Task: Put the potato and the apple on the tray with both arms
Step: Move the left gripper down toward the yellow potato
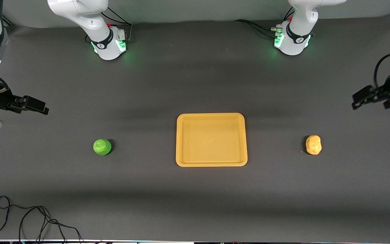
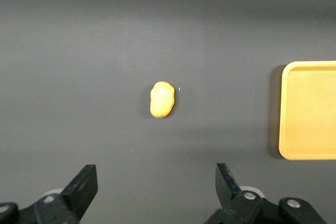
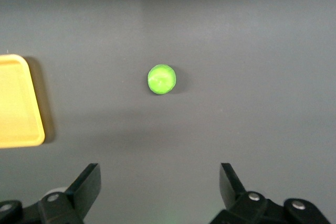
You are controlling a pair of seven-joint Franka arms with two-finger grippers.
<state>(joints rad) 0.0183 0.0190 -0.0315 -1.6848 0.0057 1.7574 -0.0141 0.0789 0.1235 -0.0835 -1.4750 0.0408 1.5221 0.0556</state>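
Nothing placed yet. The tray (image 1: 211, 162) sat empty mid-table. The apple (image 1: 102, 147) lay on the mat toward the right arm's end, well apart from the tray. The potato (image 1: 313, 144) lay toward the left arm's end, likewise well apart. Both pieces were level with the tray's nearer half in the front view. Both pickups and both placements were left to do, by my reading.

Left gripper (image 1: 362, 98) hung in the air over bare mat at its own end of the table, fingers spread wide, holding nothing; its wrist view showed the potato (image 2: 161, 99) ahead of the parted fingertips. Right gripper (image 1: 36, 105) hung likewise over its own end, fingers wide apart and empty, the apple (image 3: 161, 79) ahead of it.
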